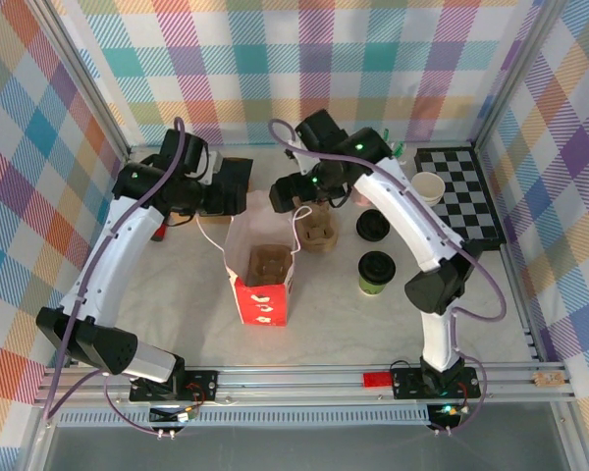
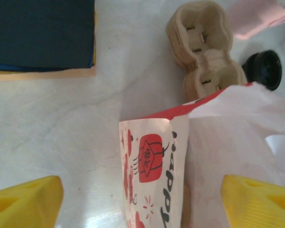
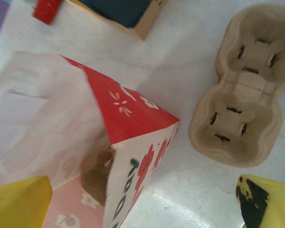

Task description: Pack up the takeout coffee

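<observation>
**Three Cameras, One Bag in Common**

The top camera sits high above and behind the arm bases. It looks down and forward to the back wall and takes in the whole table, so it is the far view. The left wrist camera hangs close over the table and looks steeply down between the left fingers at the bag. The right wrist camera is also close and looks down past the right fingers. Both wrist views share the bag, the carrier beside it and a corner of the dark box. The top view holds all three.
</observation>
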